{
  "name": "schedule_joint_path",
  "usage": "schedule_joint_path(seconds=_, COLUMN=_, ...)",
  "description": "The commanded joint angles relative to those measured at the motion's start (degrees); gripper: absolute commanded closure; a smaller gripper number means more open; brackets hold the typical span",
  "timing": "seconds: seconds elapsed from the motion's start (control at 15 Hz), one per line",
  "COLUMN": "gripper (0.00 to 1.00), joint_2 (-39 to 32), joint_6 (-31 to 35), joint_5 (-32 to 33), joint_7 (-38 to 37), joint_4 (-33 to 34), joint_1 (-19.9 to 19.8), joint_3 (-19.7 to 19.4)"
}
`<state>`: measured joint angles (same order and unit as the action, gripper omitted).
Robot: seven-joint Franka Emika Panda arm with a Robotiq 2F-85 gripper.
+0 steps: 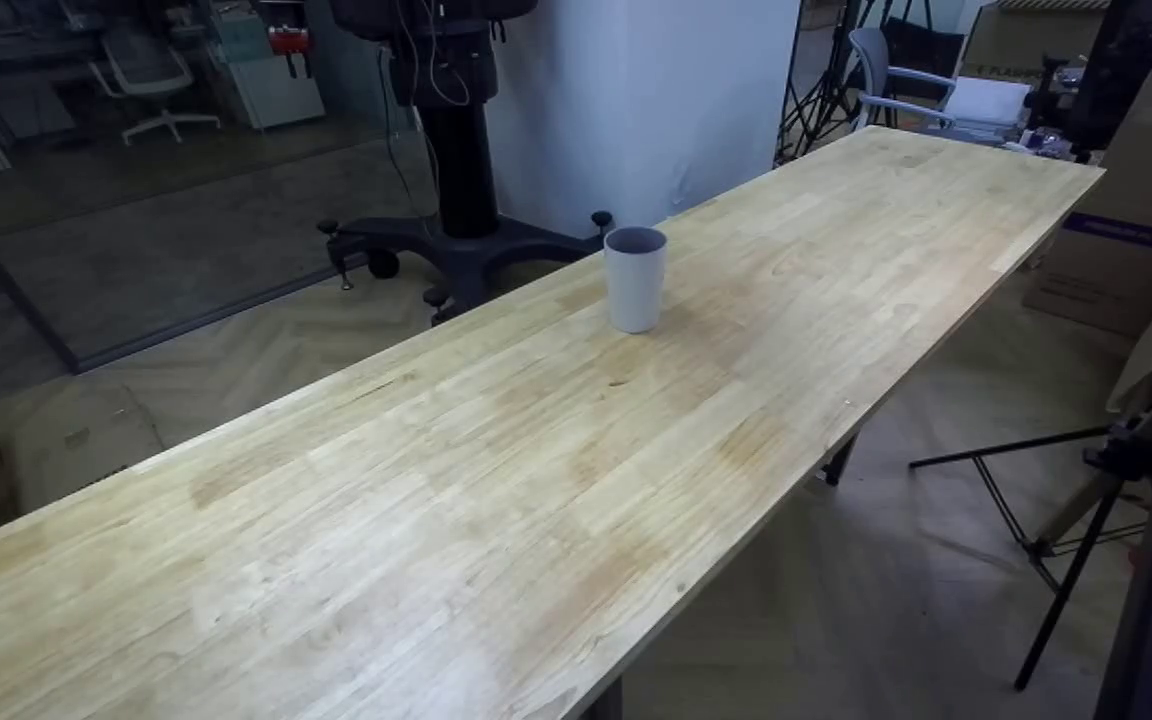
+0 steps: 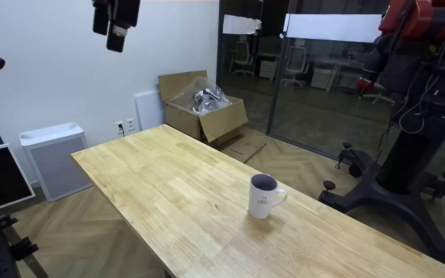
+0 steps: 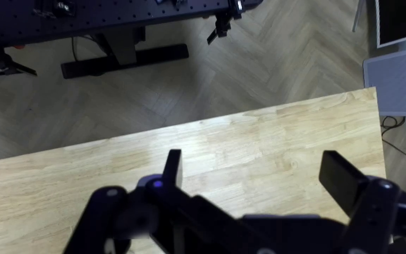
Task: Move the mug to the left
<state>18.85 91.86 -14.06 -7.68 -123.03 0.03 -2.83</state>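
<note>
The black two-finger gripper point(image 3: 254, 168) is gaping empty; the white cylindrical mug point(image 2: 259, 202) is standing on the pale wooden table point(image 2: 149, 173), toward its far edge; gripping clear of the looped white handle point(image 2: 285, 196) seems wise.

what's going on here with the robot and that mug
A robot gripper is meant to move the mug to the left, but it has not taken hold of it yet. The gripper is open and holding nothing, raised up with the wooden table below it in the wrist view. In both exterior views the mug stands upright on the table, with nothing touching it from above or the sides.
</note>
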Motion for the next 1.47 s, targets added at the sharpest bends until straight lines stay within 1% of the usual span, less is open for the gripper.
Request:
schedule_joint_path(seconds=0.0, gripper=0.00, joint_2=-2.77, joint_6=7.55, joint_5=3.33, joint_7=-0.15, joint_4=1.50, joint_1=-2.12, joint_3=0.68)
schedule_joint_path(seconds=0.2, gripper=0.00, joint_2=-7.36, joint_6=17.47, joint_5=10.32, joint_7=-1.04, joint_4=3.15, joint_1=-4.19, joint_3=0.25)
schedule_joint_path(seconds=0.4, gripper=0.00, joint_2=-13.88, joint_6=23.60, joint_5=16.72, joint_7=-1.03, joint_4=5.90, joint_1=-5.90, joint_3=-0.62)
schedule_joint_path(seconds=0.53, gripper=0.00, joint_2=-17.95, joint_6=23.79, joint_5=18.28, joint_7=-1.50, joint_4=8.29, joint_1=-6.24, joint_3=-1.19)
schedule_joint_path(seconds=0.6, gripper=0.00, joint_2=-13.45, joint_6=24.69, joint_5=16.55, joint_7=-0.05, joint_4=3.67, joint_1=-5.81, joint_3=-1.28)
schedule_joint_path(seconds=0.73, gripper=0.00, joint_2=-16.92, joint_6=25.04, joint_5=17.24, joint_7=-0.03, joint_4=5.67, joint_1=-6.02, joint_3=-1.65)
schedule_joint_path(seconds=0.87, gripper=0.00, joint_2=-17.80, joint_6=25.92, joint_5=18.73, joint_7=-0.09, joint_4=5.94, joint_1=-5.93, joint_3=-1.61)
schedule_joint_path(seconds=0.93, gripper=0.00, joint_2=-18.62, joint_6=26.07, joint_5=18.77, joint_7=1.83, joint_4=6.34, joint_1=-5.91, joint_3=-1.65)
schedule_joint_path(seconds=1.0, gripper=0.00, joint_2=-19.77, joint_6=26.78, joint_5=19.50, joint_7=3.00, joint_4=7.10, joint_1=-5.98, joint_3=-1.74)
schedule_joint_path(seconds=1.13, gripper=0.00, joint_2=-22.69, joint_6=30.64, joint_5=22.23, joint_7=2.83, joint_4=8.84, joint_1=-6.13, joint_3=-1.95)
schedule_joint_path(seconds=1.27, gripper=0.00, joint_2=-27.32, joint_6=32.31, joint_5=23.33, joint_7=5.28, joint_4=12.24, joint_1=-6.31, joint_3=-2.35)
schedule_joint_path(seconds=1.33, gripper=0.00, joint_2=-29.46, joint_6=32.44, joint_5=22.91, joint_7=7.75, joint_4=13.92, joint_1=-6.46, joint_3=-2.47)
schedule_joint_path(seconds=1.4, gripper=0.00, joint_2=-32.12, joint_6=31.44, joint_5=20.90, joint_7=11.58, joint_4=16.40, joint_1=-6.79, joint_3=-2.45)
